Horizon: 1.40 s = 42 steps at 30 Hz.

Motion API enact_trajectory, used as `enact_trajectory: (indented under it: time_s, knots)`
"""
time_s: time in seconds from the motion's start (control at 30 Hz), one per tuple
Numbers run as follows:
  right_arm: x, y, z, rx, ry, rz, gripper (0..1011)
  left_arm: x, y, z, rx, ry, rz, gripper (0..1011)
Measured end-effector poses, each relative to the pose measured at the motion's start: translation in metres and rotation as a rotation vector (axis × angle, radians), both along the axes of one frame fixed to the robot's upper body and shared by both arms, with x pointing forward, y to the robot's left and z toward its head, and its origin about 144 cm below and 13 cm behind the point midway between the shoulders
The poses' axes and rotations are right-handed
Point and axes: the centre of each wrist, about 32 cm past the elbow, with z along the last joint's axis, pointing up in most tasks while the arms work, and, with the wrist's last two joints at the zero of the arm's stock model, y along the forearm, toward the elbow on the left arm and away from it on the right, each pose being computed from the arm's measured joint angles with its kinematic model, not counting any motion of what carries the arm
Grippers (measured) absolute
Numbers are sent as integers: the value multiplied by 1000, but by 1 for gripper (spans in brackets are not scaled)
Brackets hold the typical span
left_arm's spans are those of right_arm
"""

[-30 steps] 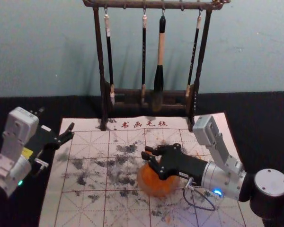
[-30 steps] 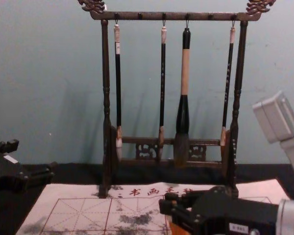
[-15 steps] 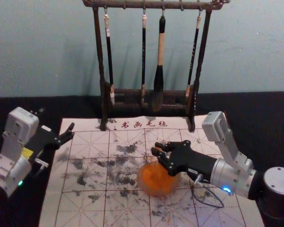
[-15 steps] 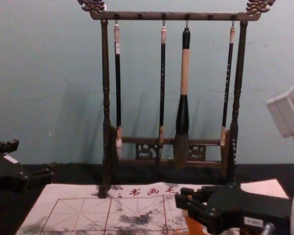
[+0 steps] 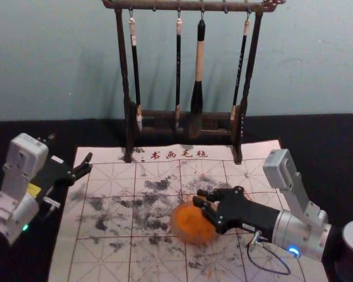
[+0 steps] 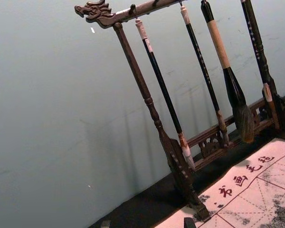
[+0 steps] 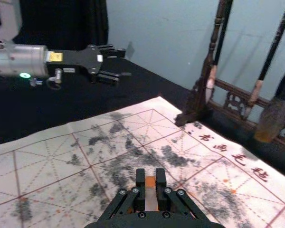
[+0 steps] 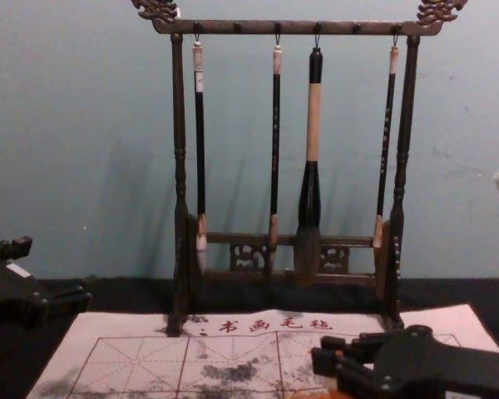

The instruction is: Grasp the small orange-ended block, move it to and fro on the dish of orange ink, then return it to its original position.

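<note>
My right gripper [image 5: 198, 197] is over the back right part of the round dish [image 5: 178, 232] of orange ink [image 5: 192, 224]. In the right wrist view the right gripper [image 7: 150, 177] is shut on the small block [image 7: 150, 182], whose orange end shows between the fingertips above a pale body. Whether the block touches the ink cannot be told. My left gripper [image 5: 70, 148] stays parked, open and empty, off the mat's left edge; its fingertips [image 6: 189, 222] just enter the left wrist view.
A white gridded mat [image 5: 109, 258] with dark smudges and orange specks lies on the black table [image 5: 317, 158]. Behind the dish, at the mat's far edge, stands a dark wooden rack [image 5: 127, 70] with several brushes hanging from it, one of them a thick brush [image 5: 197, 97].
Across the dish, my right gripper has shifted to the right, and over the last half second also slightly nearer, uncovering more orange ink. The left arm has kept still.
</note>
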Motion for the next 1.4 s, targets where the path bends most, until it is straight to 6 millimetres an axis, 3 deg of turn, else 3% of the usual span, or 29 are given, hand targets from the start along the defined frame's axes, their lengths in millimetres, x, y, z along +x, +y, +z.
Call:
enact_trajectory:
  time_s: [0.3,0.8,1.1,1.4]
  knots:
    - [-4,8,-2,6,13,42,88,0,0,0,0,0,0,1001]
    - [15,23,-2,-3,-4,40,88,0,0,0,0,0,0,1001]
    - [26,18,-3,-22,-10,-1,88,0,0,0,0,0,0,1001]
    - [24,5,-1,-33,-7,-34,88,0,0,0,0,0,0,1001]
